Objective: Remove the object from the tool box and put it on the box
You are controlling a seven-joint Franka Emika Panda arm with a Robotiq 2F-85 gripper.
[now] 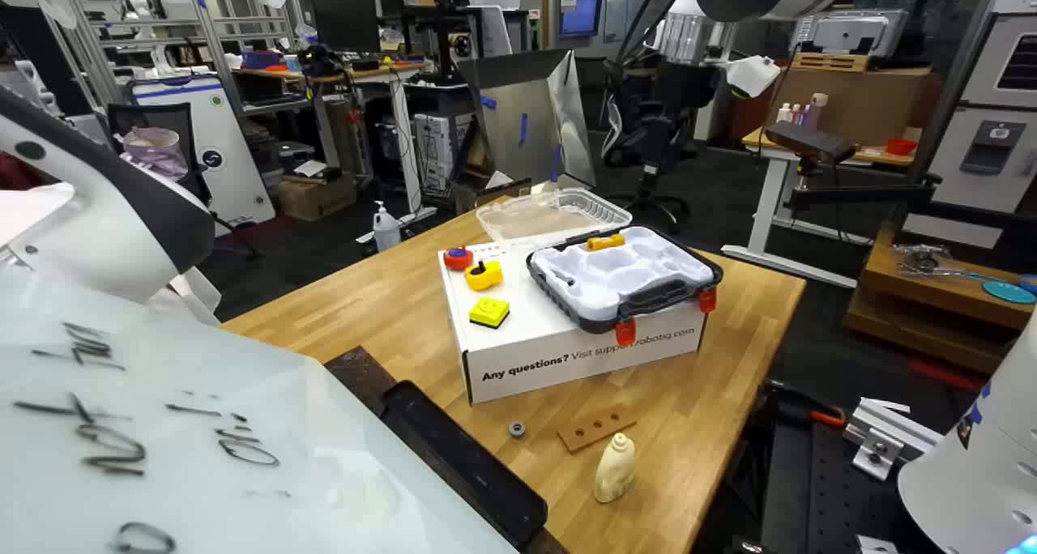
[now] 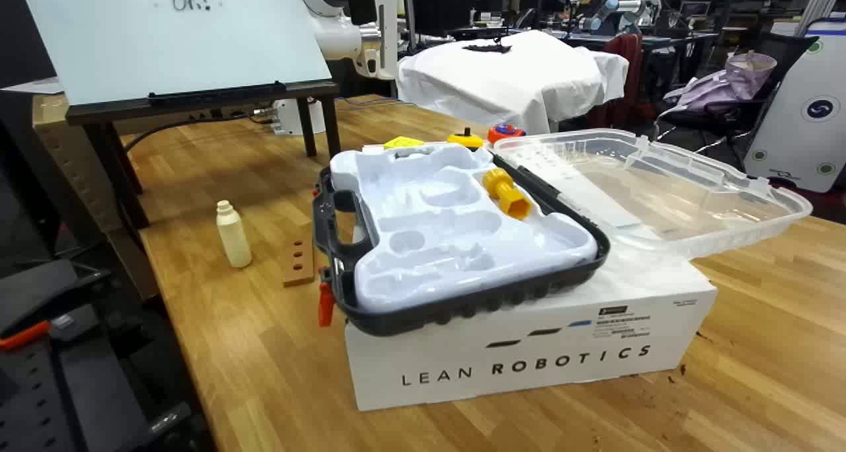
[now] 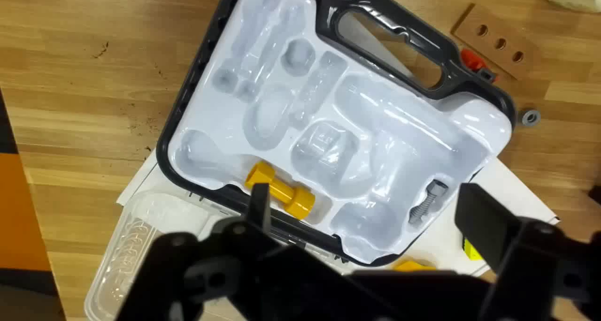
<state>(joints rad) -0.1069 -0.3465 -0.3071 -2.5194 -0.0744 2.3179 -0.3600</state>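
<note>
The tool box point(image 1: 652, 296) lies open on the large white box point(image 1: 583, 360). Its dark rim point(image 2: 476, 304) and white moulded tray show in both exterior views. An orange-yellow toy bolt point(image 1: 605, 242) lies in a tray recess near the hinge side, also seen in the wrist view point(image 3: 281, 190). A grey toy screw point(image 3: 428, 201) sits in a small recess near the tray's edge. My gripper point(image 3: 364, 194) is open and empty above the tool box. The toy bolt shows beside one finger and the screw near the other. My gripper does not show clearly in the exterior views.
A red-and-blue piece point(image 1: 458, 258), a yellow round piece point(image 1: 484, 275) and a yellow square block point(image 1: 489, 312) stand on the white box. The clear lid point(image 2: 661, 181) lies folded open behind. A cream bottle point(image 1: 616, 469), holed wooden strip point(image 1: 597, 431) and whiteboard point(image 2: 178, 42) are nearby.
</note>
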